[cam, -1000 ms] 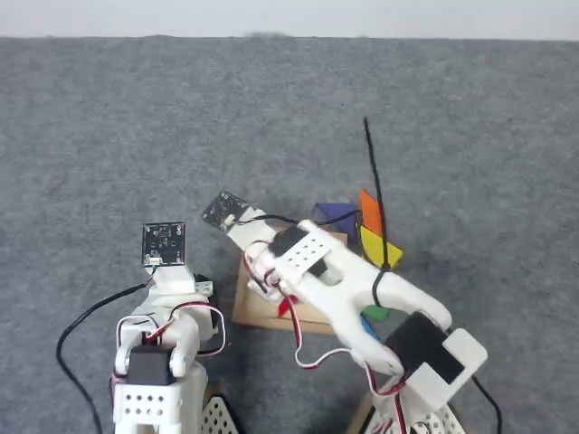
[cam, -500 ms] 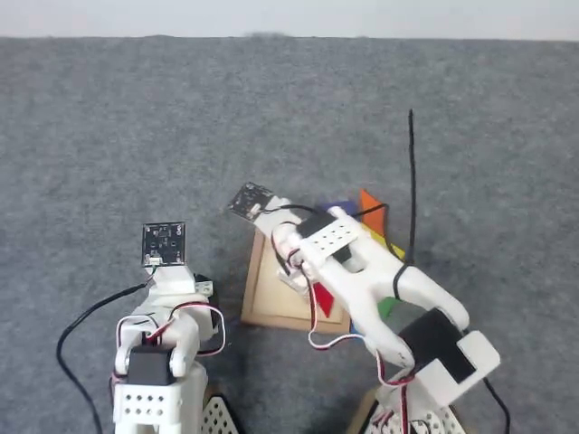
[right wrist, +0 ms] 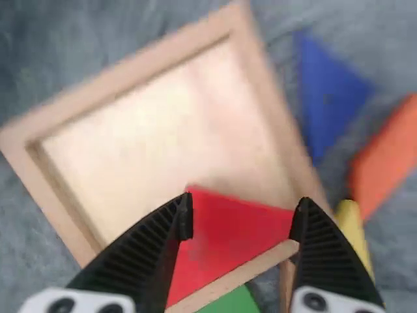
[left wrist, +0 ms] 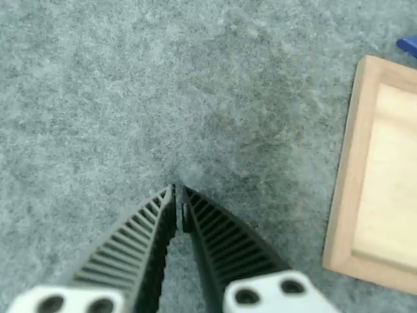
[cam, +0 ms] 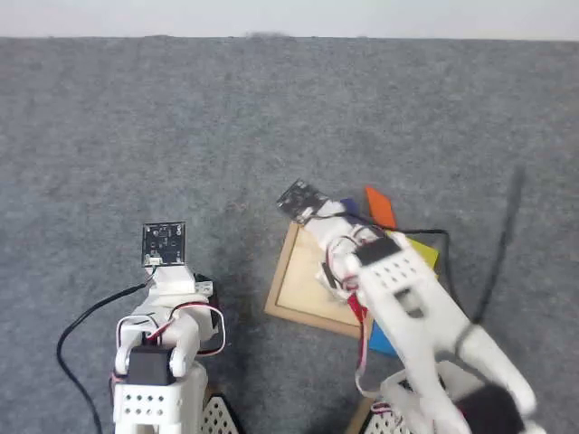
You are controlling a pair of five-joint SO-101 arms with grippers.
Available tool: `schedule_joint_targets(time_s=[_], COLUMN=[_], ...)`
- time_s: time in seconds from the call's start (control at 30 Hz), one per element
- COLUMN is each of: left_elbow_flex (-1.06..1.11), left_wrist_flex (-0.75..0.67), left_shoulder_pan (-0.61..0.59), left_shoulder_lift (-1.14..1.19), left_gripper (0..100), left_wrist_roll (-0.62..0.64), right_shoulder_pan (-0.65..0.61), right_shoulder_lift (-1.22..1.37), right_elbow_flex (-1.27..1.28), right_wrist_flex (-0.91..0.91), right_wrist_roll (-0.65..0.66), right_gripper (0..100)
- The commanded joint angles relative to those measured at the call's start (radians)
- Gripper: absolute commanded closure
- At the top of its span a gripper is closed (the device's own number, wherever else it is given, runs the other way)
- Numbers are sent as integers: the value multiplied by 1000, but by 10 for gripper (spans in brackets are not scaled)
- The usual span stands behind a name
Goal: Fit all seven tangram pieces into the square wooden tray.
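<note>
The square wooden tray lies under my right gripper, whose fingers are closed on the two sides of a red triangle resting in the tray's corner against the rim. Just outside the rim lie a blue triangle, an orange piece, a yellow piece and a green piece. From above, my right arm covers the tray's right half. My left gripper is shut on nothing, low over the carpet, left of the tray.
Grey carpet covers the whole table. In the high view an orange piece, a yellow piece and a blue piece crowd the tray's right side. My left arm stands at the front left, with open carpet behind.
My right arm has swung to the right, and the tray and the red triangle have slid right with it. The loose pieces beside the tray have shifted. My left arm has kept still.
</note>
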Motion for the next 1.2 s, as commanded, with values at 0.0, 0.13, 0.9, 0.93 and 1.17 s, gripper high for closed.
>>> schedule_joint_targets(time_s=[0.0, 0.13, 0.9, 0.93, 1.17], left_elbow_flex=[-12, -12, -12, -12, -12], left_wrist_flex=[2, 2, 2, 2, 2], left_shoulder_pan=[-6, -6, -6, -6, -6], left_shoulder_lift=[-20, -20, -20, -20, -20], left_gripper=[987, 987, 987, 987, 987], left_wrist_roll=[-9, -9, -9, -9, -9], right_shoulder_pan=[30, 99, 113, 113, 82], right_shoulder_lift=[-226, -337, 70, 97, 259], right_elbow_flex=[28, 135, 101, 81, -52], right_wrist_flex=[5, 15, -15, -13, -10], right_wrist_roll=[-100, -160, -126, -126, -126], right_gripper=[745, 745, 746, 746, 817])
